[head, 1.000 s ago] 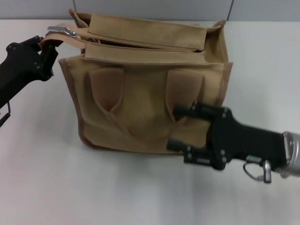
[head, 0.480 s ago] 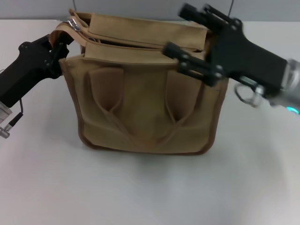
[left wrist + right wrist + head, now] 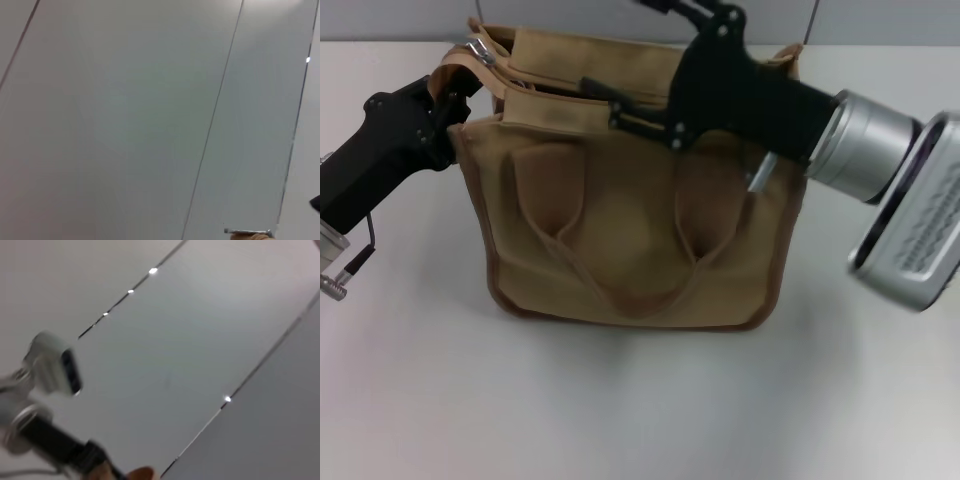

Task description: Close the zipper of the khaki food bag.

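1. We start at the zipper [image 3: 582,92]: it runs along the top of the khaki food bag [image 3: 630,200], and the opening looks unclosed to us, a dark gap showing between the two top flaps. The small silver slider [image 3: 478,48] sits at the far left end, just beyond the bag's corner.

2. The bag stands upright in the middle of the white table [image 3: 620,400], handles drooping down its near face.

3. At the left end, our left gripper [image 3: 448,100] clamps the tan tape tail just below the slider. It has held that spot through the last half second, though a second ago it stood further left.

4. Here's the big change: our right gripper [image 3: 625,60] was low against the bag's near right face a second ago, rose over the top right edge, and now reaches leftward across the top, over the zipper line.

5. Its two fingers [image 3: 605,90] stand wide apart with nothing between them.

6. We read this as the approach: the right gripper is heading for the middle of the bag's top edge while the left keeps the tape taut. The pull has not begun.

7. Both wrist views show mostly pale wall panels, so no help there.
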`<state>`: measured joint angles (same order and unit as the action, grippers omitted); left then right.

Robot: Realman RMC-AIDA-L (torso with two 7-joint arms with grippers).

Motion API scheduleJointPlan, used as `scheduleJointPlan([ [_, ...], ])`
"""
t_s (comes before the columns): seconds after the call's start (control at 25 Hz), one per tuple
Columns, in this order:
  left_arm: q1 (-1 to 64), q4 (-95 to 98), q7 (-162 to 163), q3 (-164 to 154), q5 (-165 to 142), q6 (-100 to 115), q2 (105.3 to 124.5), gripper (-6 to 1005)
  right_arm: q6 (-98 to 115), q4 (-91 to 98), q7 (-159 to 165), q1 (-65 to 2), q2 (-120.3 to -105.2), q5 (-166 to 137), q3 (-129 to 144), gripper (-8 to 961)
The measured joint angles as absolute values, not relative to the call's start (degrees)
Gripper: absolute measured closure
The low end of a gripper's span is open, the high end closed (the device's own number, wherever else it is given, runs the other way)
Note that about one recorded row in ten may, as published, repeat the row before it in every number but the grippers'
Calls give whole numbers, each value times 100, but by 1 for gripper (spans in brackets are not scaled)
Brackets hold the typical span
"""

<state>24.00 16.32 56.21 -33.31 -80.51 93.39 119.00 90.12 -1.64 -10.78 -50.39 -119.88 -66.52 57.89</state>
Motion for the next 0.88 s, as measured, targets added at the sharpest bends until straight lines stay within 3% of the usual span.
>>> scheduleJointPlan([
  [0.24,2437,1623,5736,-3358,-8050,9642,11908,978,8999,-897,-1840,-5344,-11988,-6692,5147,224],
  [0.64,2480,1517,5721,-3328,-8050,9633,11909,978,8734,-997,1944,-5492,-11987,-7384,4568,224],
  [0.88,2506,1494,5735,-3322,-8050,9639,11910,979,8703,-966,1735,-5300,-11988,-7432,4481,241],
])
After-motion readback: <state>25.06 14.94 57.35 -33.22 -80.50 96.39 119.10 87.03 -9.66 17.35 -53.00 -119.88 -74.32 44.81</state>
